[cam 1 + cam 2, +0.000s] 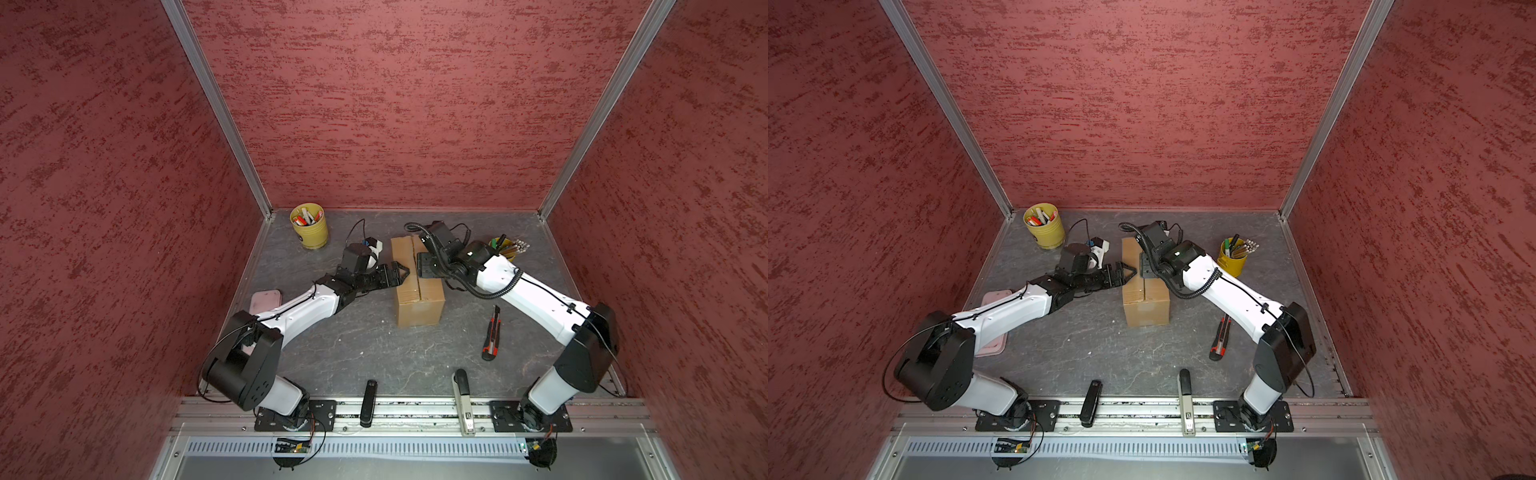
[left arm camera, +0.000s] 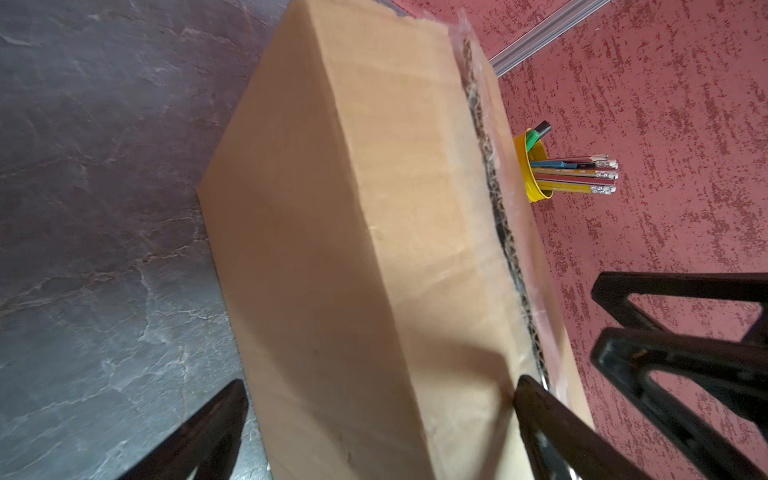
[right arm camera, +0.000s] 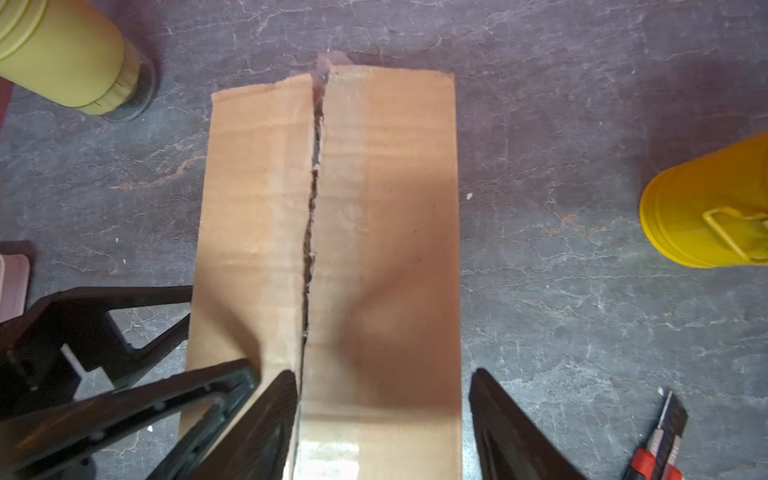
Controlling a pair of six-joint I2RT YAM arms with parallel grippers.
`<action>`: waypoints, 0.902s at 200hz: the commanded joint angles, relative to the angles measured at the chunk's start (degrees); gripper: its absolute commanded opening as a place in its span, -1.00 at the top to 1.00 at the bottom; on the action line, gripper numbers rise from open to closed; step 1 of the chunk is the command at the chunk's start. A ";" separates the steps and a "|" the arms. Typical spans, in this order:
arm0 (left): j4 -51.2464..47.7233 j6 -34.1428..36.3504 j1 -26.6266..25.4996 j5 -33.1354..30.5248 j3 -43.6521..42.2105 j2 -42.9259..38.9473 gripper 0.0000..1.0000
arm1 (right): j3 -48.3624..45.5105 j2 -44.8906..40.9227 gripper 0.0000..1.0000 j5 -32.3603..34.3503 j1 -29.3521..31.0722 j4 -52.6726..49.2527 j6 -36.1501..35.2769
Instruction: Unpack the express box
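Cardboard express box (image 3: 374, 249), oblong and corrugated, shows a ragged slit centre seam (image 3: 309, 232); left gripper (image 2: 380, 386) and right gripper (image 3: 384, 374) bracket its flaps, jaws spread apart.

A robotics lab test cell: red textured wall panels (image 1: 415, 104) in an aluminium frame (image 1: 217, 108) enclosed a slate-patterned tabletop (image 1: 374, 345), where two white-and-black robot arms (image 1: 299, 311) stood bolted to a metal rail (image 1: 415, 410) among desk props: pen cups (image 1: 309, 226), a stapler (image 1: 463, 399), a utility knife (image 1: 492, 334), the express box (image 1: 417, 291).
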 commanded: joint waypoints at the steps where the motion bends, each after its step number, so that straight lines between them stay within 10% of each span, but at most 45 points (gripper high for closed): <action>1: 3.65 0.43 0.23 1.09 0.06 1.63 -0.99 | 2.53 0.97 -0.39 2.76 0.54 -2.26 1.10; 180: 6.43 -0.50 0.26 0.34 -1.54 6.15 -0.99 | 12.97 14.41 -0.52 14.63 2.12 -13.21 2.24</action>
